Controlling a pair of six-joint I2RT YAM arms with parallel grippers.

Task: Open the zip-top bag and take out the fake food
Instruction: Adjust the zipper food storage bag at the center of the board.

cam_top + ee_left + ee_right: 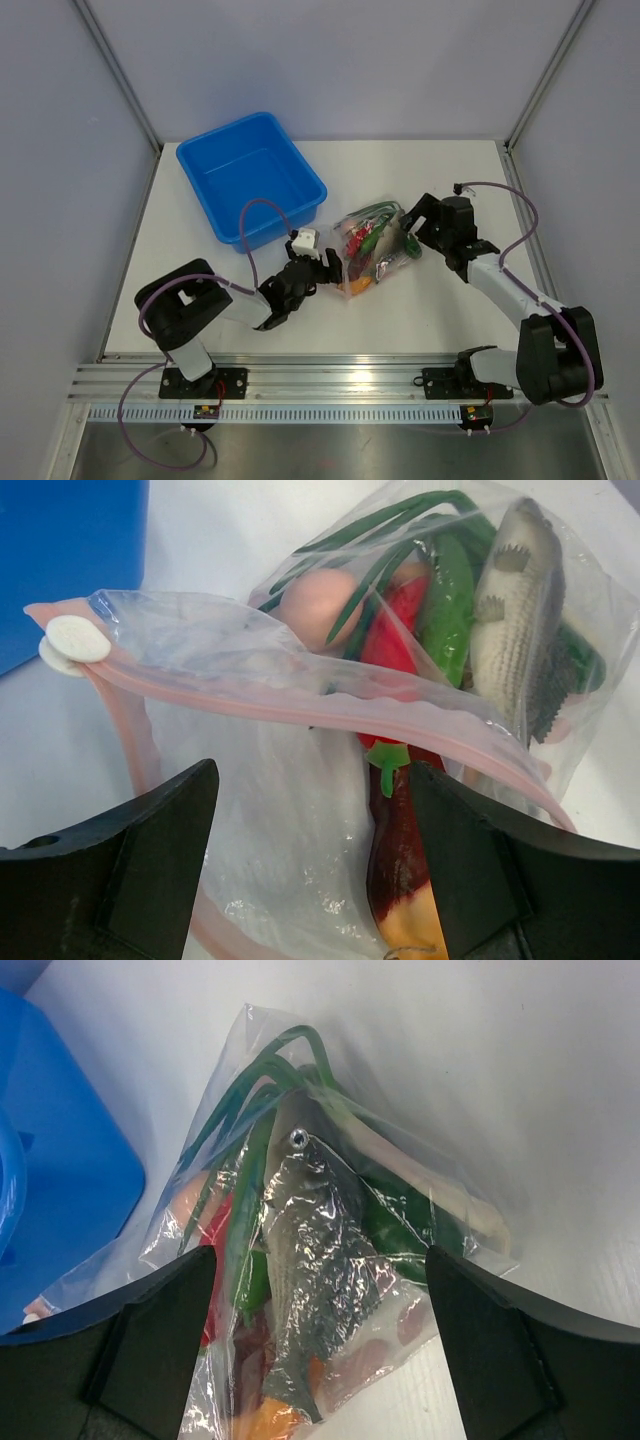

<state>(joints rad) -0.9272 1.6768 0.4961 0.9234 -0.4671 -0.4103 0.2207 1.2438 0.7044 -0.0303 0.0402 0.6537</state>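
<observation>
Nearest the bases, the left gripper (322, 266) sits at the zip-top bag's (372, 250) 8 o'clock, jaws spread wide and holding nothing. It lines up square on the pinkish zip strip (300, 712), which looks like the way in. The strip bows and loops down one side, so the mouth appears at least partly parted, though I can't call it fully open.

The bag lies flat on the white table (440, 170), mid-field, and the fake food is all inside it: a grey fish (312, 1280), a red chili (400, 630) and green beans (250, 1100) pressed against the plastic.

At the bag's 2 o'clock, the right gripper (410, 235) hovers over the closed bottom end, jaws wide and straddling it, gripping nothing. It looks well placed to pin or lift that end.

Farthest out, at 10 o'clock, is the blue tub (250, 175), a likely drop spot.
</observation>
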